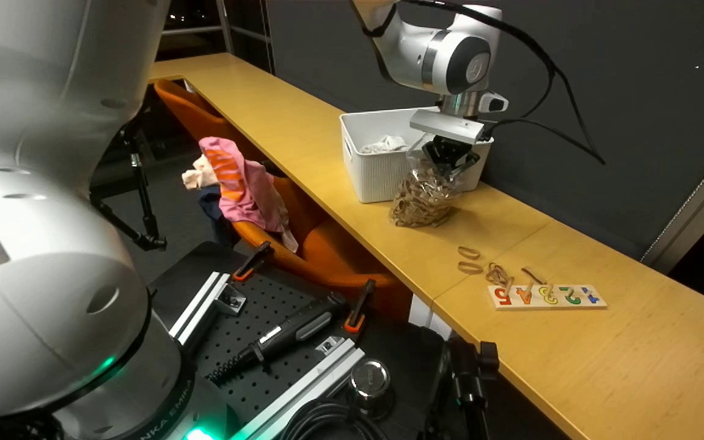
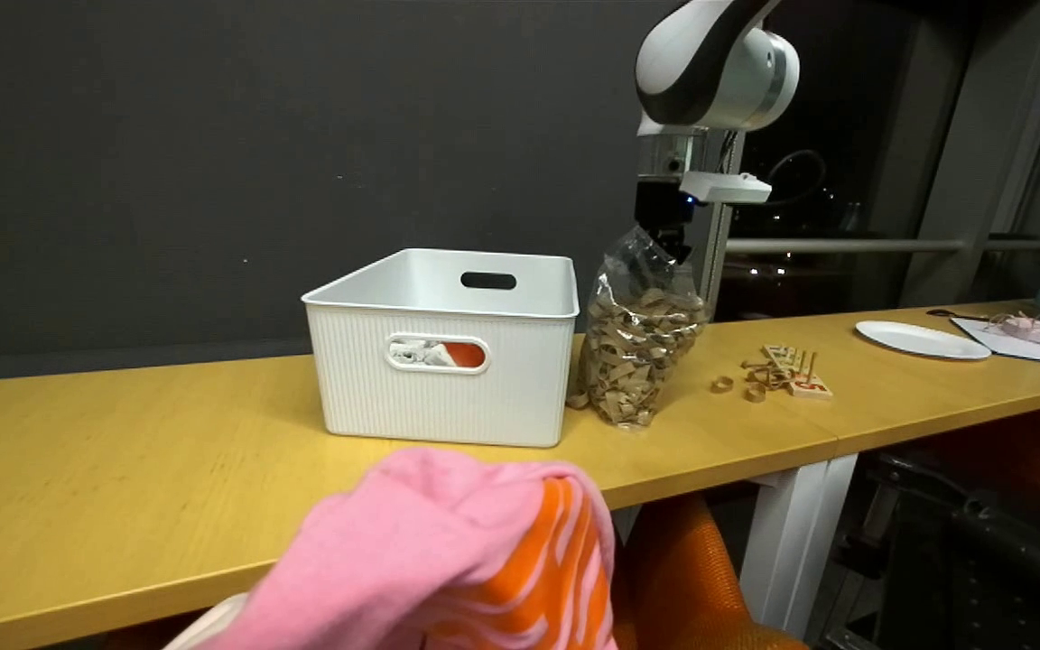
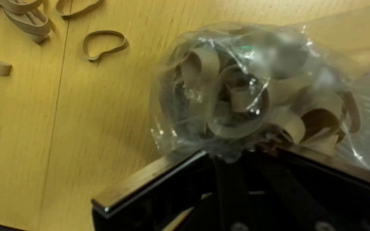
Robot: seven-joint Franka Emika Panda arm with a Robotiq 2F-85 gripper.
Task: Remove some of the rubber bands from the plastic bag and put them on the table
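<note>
The clear plastic bag [image 2: 642, 361], packed with brown rubber bands [image 1: 422, 205], stands more or less upright right of centre in an exterior view, its limp upper film rising beside the gripper [image 3: 233, 153]. In the wrist view the jaws slant in until their tips are nearly together, clear film bunched about them; whether they pinch film, bands or nothing cannot be told. The gripper points straight down, which suits a bag that seems to open upward, so the step in hand is probably another pick from the top.

Just beside the bag is the white ribbed bin [image 2: 439, 402], whose wall may help so soft a thing stand; whether the two touch is unclear. Loose bands [image 3: 30, 28] lie at the upper left of the wrist view, out on the table [image 3: 85, 134], so the task looks partly done. They rest apart from the bag, presumably so that they stay distinct from the rest. Some lie close by the wooden number board [image 1: 547, 297], perhaps because it marks the drop spot. Farther out, at left, a pink garment [image 1: 245, 183] drapes over an orange chair [image 1: 333, 247], likely out of the arm's way.
</note>
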